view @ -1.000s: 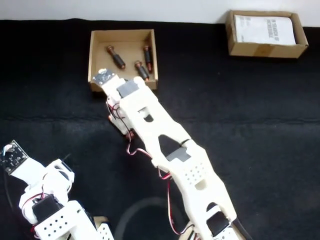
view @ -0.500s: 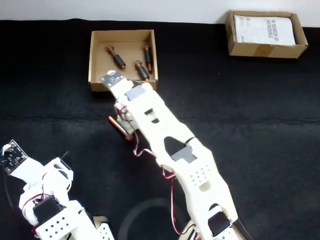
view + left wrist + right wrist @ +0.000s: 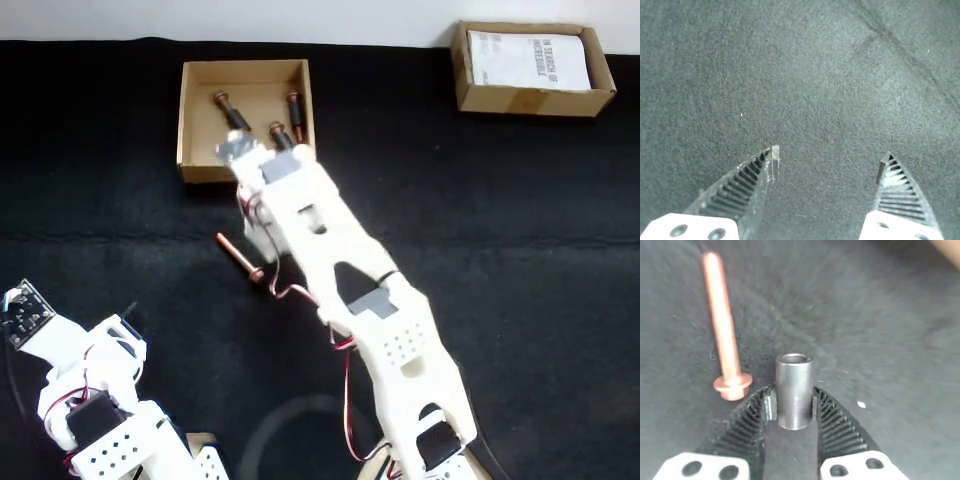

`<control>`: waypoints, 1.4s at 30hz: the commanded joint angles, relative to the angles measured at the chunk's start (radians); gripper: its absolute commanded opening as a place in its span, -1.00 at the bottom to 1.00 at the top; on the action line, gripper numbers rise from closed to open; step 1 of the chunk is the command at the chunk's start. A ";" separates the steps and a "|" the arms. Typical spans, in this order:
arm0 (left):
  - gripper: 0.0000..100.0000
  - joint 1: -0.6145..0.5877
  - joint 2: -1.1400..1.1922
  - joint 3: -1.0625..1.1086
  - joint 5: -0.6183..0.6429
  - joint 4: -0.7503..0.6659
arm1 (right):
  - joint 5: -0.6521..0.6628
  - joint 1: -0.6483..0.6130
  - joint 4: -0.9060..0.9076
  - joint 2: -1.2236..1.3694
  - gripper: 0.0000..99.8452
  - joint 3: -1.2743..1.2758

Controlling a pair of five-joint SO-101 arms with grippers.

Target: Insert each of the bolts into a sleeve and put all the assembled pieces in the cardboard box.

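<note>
Nearest, at the table's front edge, the left arm (image 3: 95, 395) sits folded low over the black cloth (image 3: 520, 250). The left gripper (image 3: 830, 156) has its two ribbed fingers spread wide apart with nothing between them, only bare cloth beneath. Beside it, the right arm (image 3: 350, 290) stretches out from the front edge across the cloth, its gripper just short of the near wall of the cardboard box (image 3: 192, 110). The right gripper (image 3: 792, 401) pinches a dark metal sleeve (image 3: 794, 382) between its ribbed fingertips, the sleeve's open end pointing away from the wrist. A copper-coloured bolt (image 3: 722, 335) lies flat on the cloth just beside the sleeve but apart from it, on the side toward the left arm. Its flanged head is nearer the gripper and its shank points away. Beyond, the open-topped cardboard box holds three assembled pieces (image 3: 232, 112), each a copper bolt in a dark sleeve, lying on its floor. One is partly covered by the wrist. Farthest, at the cloth's back edge and well apart to the right, a second cardboard box (image 3: 520, 98) holds a white printed sheet (image 3: 528, 58).
</note>
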 commanded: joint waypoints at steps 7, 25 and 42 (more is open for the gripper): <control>-0.38 0.001 -0.019 0.018 -0.005 0.005 | -0.006 0.079 0.220 -0.056 -0.99 -0.628; -0.80 0.022 -0.019 0.018 -0.011 -0.003 | -0.008 0.265 0.220 -1.036 -0.99 0.051; -0.98 0.499 -0.019 -0.053 -0.058 0.021 | 0.238 0.970 0.216 -2.223 -0.99 1.069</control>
